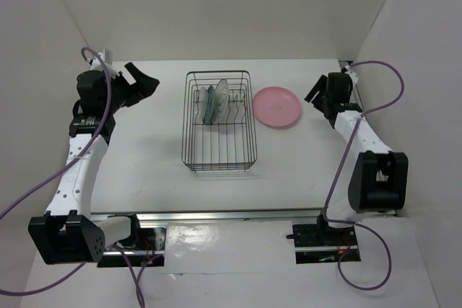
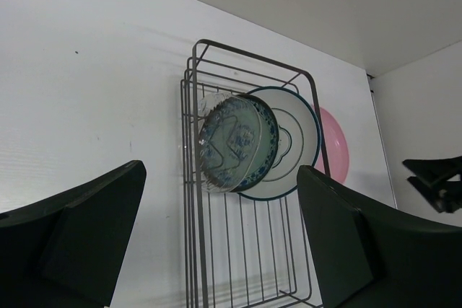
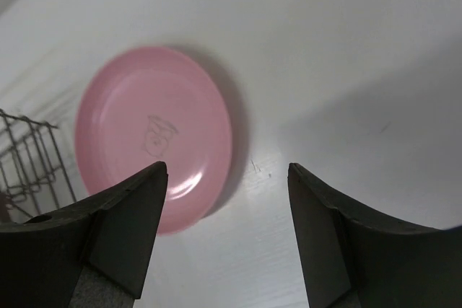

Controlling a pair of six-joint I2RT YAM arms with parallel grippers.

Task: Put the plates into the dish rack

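Note:
The dark wire dish rack (image 1: 219,160) stands mid-table. Three plates stand upright in its far end: the wavy-edged clear glass plate (image 2: 216,151), the teal-blue patterned plate (image 2: 266,155) and the white plate with a dark blue rim (image 2: 299,142). The pink plate (image 1: 276,106) lies flat on the table right of the rack; it also shows in the right wrist view (image 3: 151,135). My left gripper (image 1: 143,82) is open and empty, left of the rack. My right gripper (image 1: 316,91) is open and empty, just right of the pink plate, raised above the table.
White walls enclose the table at the back and both sides. Purple cables loop from both arms. The rack's near half (image 1: 220,149) holds no plates.

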